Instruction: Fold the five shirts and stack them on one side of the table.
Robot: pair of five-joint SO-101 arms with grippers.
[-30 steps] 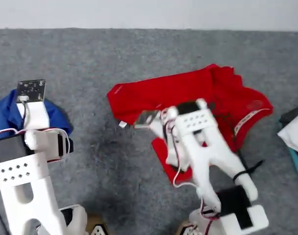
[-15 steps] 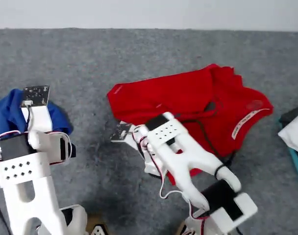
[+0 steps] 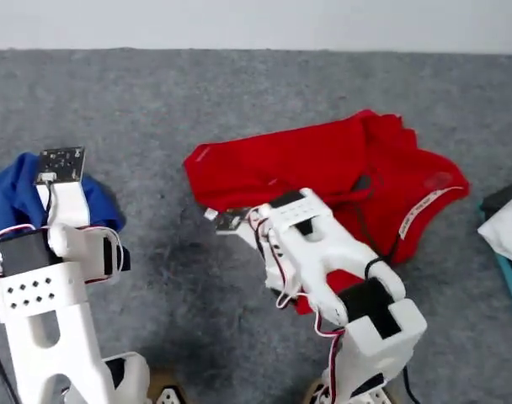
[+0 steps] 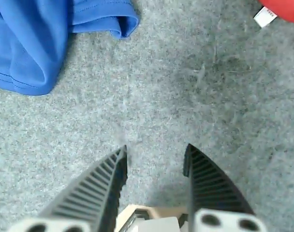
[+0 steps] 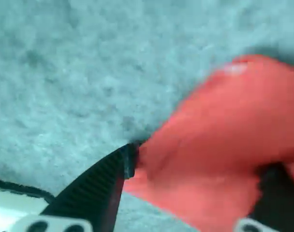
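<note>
A red shirt [image 3: 323,160] lies crumpled and spread on the grey carpet at the centre. My right arm [image 3: 311,240] reaches over its near left edge. In the right wrist view, my right gripper [image 5: 195,188] is open, with red shirt cloth [image 5: 224,130] bunched between its two fingers. A blue shirt [image 3: 12,198] lies rumpled at the left edge, partly under my left arm [image 3: 62,206]. My left gripper [image 4: 154,152] hangs open over bare carpet. The blue shirt [image 4: 31,38] and the red shirt's white tag [image 4: 264,16] lie beyond it.
A pile of dark, white and teal clothes [image 3: 507,231] sits at the right edge. Grey carpet [image 3: 155,109] covers the table up to a pale wall at the back. Open carpet lies between the blue and red shirts.
The right arm swung left to the red shirt's near left edge, then came back a little to the right. The left arm shifted slightly.
</note>
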